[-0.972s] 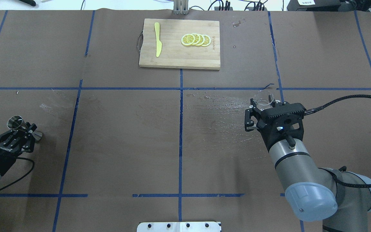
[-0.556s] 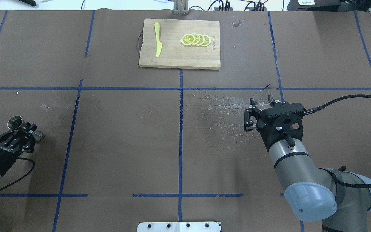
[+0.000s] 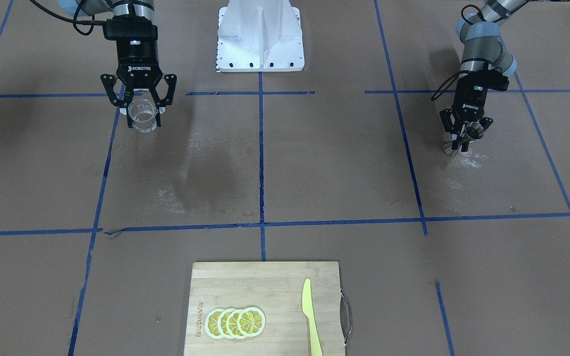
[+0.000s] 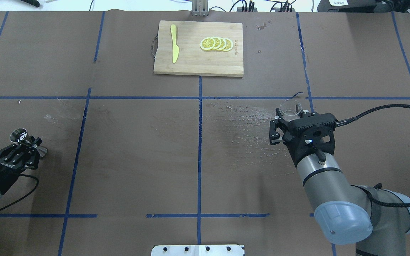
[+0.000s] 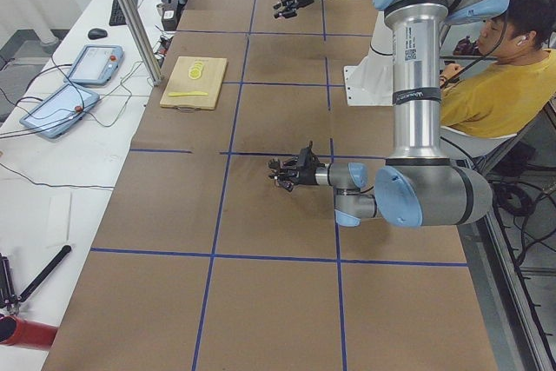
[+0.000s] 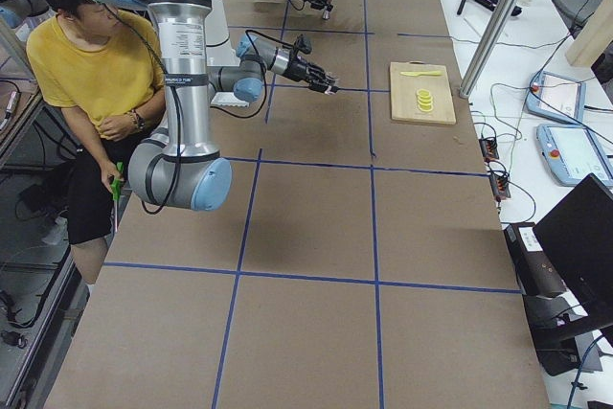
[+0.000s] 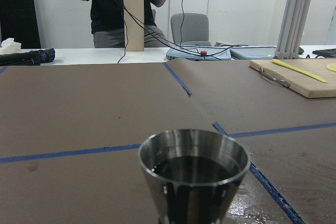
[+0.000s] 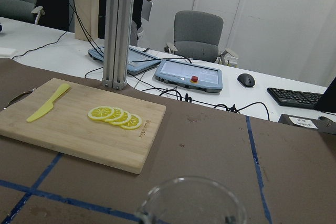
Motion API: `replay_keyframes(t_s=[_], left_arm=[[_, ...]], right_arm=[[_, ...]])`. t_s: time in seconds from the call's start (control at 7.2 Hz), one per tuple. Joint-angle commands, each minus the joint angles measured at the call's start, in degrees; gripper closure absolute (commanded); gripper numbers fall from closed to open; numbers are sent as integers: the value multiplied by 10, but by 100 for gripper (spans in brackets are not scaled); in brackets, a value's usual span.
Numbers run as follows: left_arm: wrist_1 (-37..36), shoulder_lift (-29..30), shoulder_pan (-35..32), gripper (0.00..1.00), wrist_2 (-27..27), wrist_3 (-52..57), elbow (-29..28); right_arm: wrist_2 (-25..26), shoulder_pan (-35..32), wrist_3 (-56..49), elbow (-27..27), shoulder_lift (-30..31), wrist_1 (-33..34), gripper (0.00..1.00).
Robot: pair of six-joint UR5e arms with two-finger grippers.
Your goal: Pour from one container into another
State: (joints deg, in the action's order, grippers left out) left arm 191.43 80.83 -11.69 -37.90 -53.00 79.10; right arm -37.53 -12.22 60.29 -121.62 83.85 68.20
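Observation:
The clear glass cup (image 4: 290, 107) sits between the fingers of my right gripper (image 4: 292, 114), which is shut on it, right of the table's middle. From across the table the same cup (image 3: 144, 123) hangs in the right gripper (image 3: 143, 116), upright. Only its rim (image 8: 191, 203) shows in the right wrist view. The steel jigger (image 4: 20, 135) is at the far left, with my left gripper (image 4: 30, 145) starting to open around its waist. The jigger (image 3: 472, 131) stands upright in the left gripper (image 3: 464, 138). Dark liquid shows inside the jigger (image 7: 194, 171).
A bamboo cutting board (image 4: 198, 64) at the far middle carries a yellow knife (image 4: 174, 48) and lemon slices (image 4: 216, 43). A wet smear (image 4: 247, 131) lies left of the right gripper. The robot's white base plate (image 4: 198, 250) is at the near edge.
The left gripper has opened slightly around the jigger, whose rim now sits a little further right. The right gripper and the glass cup have barely moved.

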Motion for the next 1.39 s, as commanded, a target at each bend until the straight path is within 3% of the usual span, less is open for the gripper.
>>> replay_keyframes(t_s=[0.0,0.28,0.83,1.11,1.25], left_arm=[[0,0,0,59,-2,0,0],[1,0,-1,27,-4,21,2],[0,-4,-2,24,-5,22,6],[-1,-11,-2,24,-45,22,6],[-1,-23,-3,24,-94,22,12]], right_arm=[[0,1,0,-1,0,-1,98],[0,1,0,-1,-1,-1,98],[0,1,0,-1,-12,0,97],[0,1,0,0,-11,0,97],[0,1,1,0,-11,0,97]])
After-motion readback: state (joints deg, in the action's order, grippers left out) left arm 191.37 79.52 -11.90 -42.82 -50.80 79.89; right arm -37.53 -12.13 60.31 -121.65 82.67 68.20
